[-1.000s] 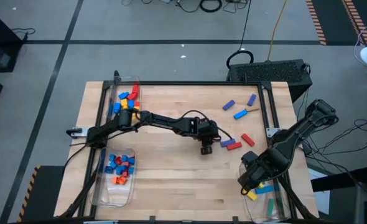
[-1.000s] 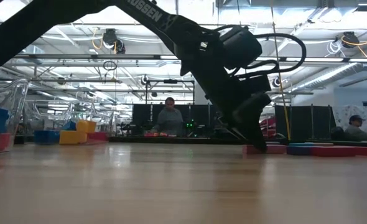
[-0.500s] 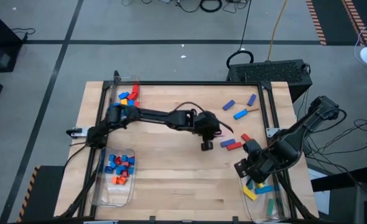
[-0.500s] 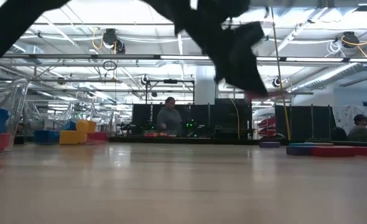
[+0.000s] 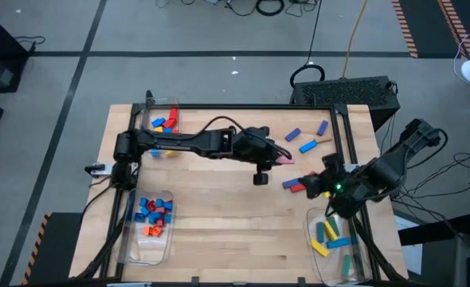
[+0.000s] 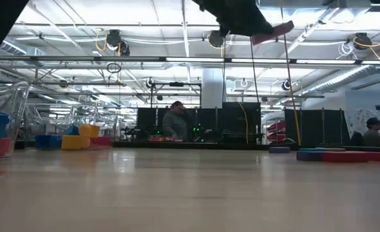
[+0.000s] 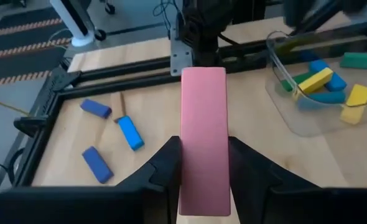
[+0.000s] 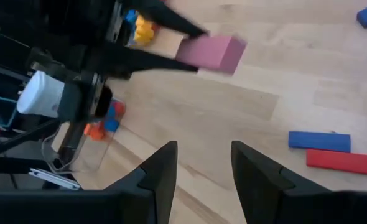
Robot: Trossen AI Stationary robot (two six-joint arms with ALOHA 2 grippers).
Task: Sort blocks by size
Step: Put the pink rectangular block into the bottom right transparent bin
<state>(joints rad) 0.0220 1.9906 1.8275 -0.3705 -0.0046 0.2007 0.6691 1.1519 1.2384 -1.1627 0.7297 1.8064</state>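
A long pink block [image 7: 203, 124] hangs high over the middle of the table, with my left gripper [image 5: 275, 156] shut on it; in the low view the pink block [image 6: 274, 30] shows near the top. My right gripper [image 8: 202, 167] is open with nothing between its fingers, raised near the table's right side [image 5: 313, 188] and looking toward the pink block [image 8: 211, 51]. A blue bar [image 8: 320, 140] and a red bar [image 8: 342, 162] lie flat side by side on the wood below it. Three blue blocks [image 5: 307, 147] lie at the far right. My left gripper pinches the pink block's two long sides [image 7: 186, 168] between its two fingers [image 7: 165, 165], at the block's near end. The fingers slant downward and lie along the block, which sticks out ahead past the fingertips. The block is lifted clear of the table.
A clear bin [image 5: 333, 239] with yellow, blue and green blocks stands at the near right. Another bin [image 5: 151, 219] with small blue, red and orange blocks is at the near left, and a third bin [image 5: 162, 123] at the far left. A black frame [image 5: 342, 135] borders the table.
My left gripper has risen from the table with the pink block, lifting it well clear, and has rolled a little. My right gripper has moved up and toward the far edge, away from the near right bin, turning toward the table's middle.
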